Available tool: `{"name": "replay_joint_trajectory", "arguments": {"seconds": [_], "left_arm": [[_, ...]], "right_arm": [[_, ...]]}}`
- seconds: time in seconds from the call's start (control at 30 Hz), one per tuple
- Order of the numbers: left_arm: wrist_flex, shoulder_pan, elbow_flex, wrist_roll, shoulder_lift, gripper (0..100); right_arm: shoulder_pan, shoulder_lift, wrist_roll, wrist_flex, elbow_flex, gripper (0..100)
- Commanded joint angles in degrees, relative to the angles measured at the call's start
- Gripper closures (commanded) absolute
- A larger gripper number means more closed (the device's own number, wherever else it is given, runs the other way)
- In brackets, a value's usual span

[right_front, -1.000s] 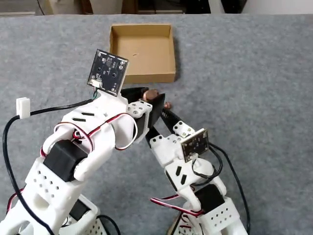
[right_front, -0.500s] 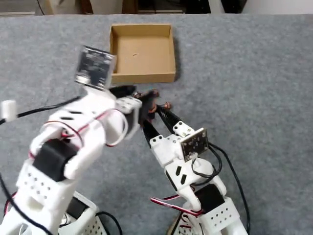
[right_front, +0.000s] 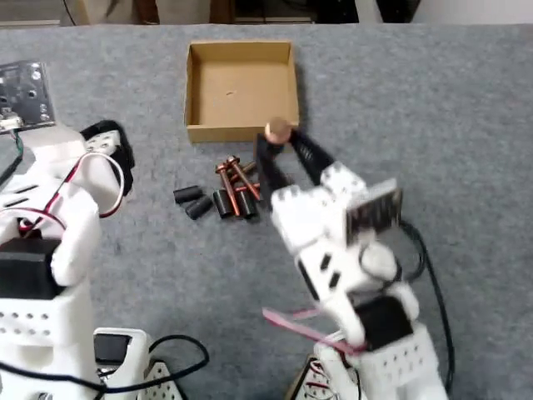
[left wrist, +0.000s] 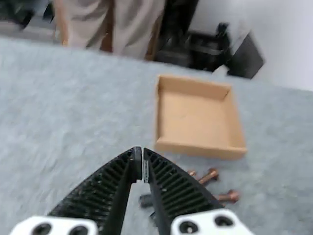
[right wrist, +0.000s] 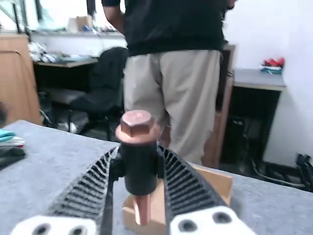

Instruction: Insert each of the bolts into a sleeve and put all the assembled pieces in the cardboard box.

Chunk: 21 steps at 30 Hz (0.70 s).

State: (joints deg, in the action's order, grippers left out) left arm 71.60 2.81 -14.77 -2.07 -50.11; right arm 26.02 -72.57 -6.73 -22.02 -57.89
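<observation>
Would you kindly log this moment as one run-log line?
right gripper: shut on sleeved bolt, upright | left gripper: shut, empty | cardboard box: empty | loose bolts and sleeves: before box

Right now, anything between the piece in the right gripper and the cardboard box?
Nothing visible. The right gripper holds the sleeved bolt right by the cardboard box near wall; the loose bolts lie off to one side.
</observation>
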Motion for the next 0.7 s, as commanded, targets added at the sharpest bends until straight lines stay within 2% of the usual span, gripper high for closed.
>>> {"name": "replay_joint_trajectory", "arguments": {"seconds": [0.0,0.27,0.67], "left_arm": [[2.4,3.7,-1.3,0.0,-0.5,98],[3.4,7.8,-1.8,-0.4,-0.5,98],[3.5,8.4,-8.8,0.0,-0.5,98]], "right_arm": [[-3.2,17.2,-0.6,0.8,16.3,99.7],[-5.7,42.8,-0.6,6.9,30.7,99.6],[-5.6,70.7,-0.4,17.9,38.5,99.5]]}}
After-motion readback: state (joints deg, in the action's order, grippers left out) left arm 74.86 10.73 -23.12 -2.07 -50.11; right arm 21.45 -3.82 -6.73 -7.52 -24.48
